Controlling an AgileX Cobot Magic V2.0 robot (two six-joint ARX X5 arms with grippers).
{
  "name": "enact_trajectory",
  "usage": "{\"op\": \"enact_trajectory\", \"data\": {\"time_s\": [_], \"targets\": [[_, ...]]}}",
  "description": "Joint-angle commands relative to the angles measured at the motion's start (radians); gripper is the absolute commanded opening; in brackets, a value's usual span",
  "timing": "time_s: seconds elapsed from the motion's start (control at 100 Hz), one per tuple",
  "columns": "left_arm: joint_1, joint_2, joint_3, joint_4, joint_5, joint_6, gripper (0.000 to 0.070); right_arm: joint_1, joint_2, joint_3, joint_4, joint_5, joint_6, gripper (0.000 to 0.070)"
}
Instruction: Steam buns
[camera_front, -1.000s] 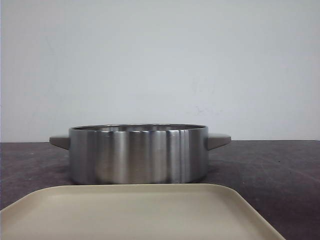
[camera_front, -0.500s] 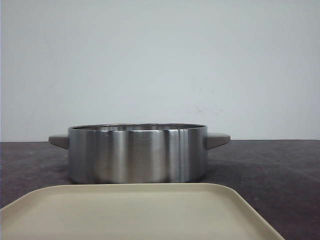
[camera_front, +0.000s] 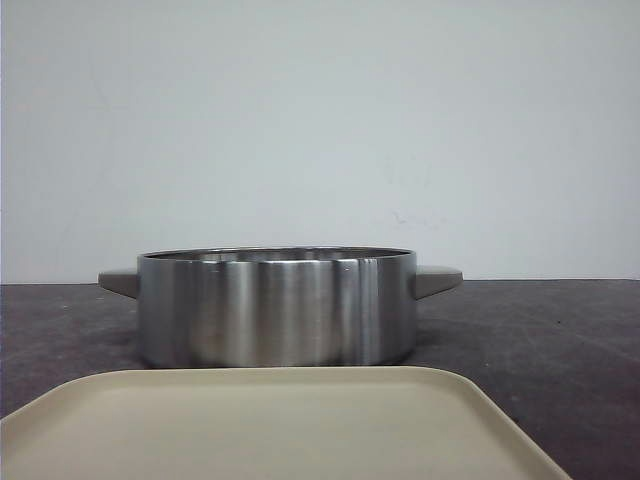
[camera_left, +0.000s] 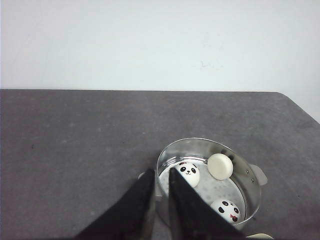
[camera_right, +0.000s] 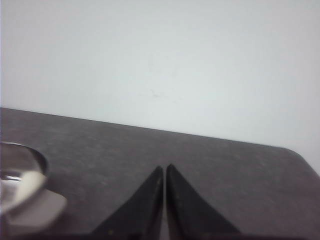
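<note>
Three buns lie in the steel pot (camera_left: 252, 200). One panda-faced bun (camera_left: 188, 173) is near my left fingers, one bun (camera_left: 220, 166) shows only its plain cream underside, and one panda-faced bun (camera_left: 226, 210) has red marks. A fourth bun does not show. My left gripper (camera_left: 161, 172) hangs above the pot's rim and handle, its jaws a narrow gap apart and empty. My right gripper (camera_right: 164, 167) is shut and empty over the bare table, to the side of the pot (camera_right: 17, 162). In the front view the pot (camera_front: 276, 306) hides its contents and neither gripper shows.
A beige tray (camera_front: 280, 425) lies in front of the pot, nearest the camera, with nothing visible on it. The dark grey table (camera_left: 75, 140) runs back to a white wall. The pot's grey side handles (camera_front: 437, 281) stick out left and right.
The pot's image shifts a few pixels left and then back; nothing else differs in the front view.
</note>
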Motion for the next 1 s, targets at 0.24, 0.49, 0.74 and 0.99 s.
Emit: {"op": "enact_trajectory", "data": {"time_s": [0.24,0.49,0.74,0.99], "targets": [[-0.007,0.003,0.015,0.005,-0.002,0.010,0.0000,-0.086,-0.132,-0.109,-0.122,-0.002,0.015,0.0007],[-0.007,0.003,0.015,0.005,-0.002,0.010,0.0000,-0.100,-0.132,-0.172,-0.112,-0.007,0.098,0.0006],[-0.007,0.003,0.015,0.005,-0.002,0.010,0.0000,-0.102,-0.132,-0.171,-0.213,-0.002,0.134,0.0007],[-0.007,0.003,0.015,0.005,-0.002,0.010,0.0000,-0.102,-0.132,-0.171,-0.206,-0.002,0.079,0.0007]]}}
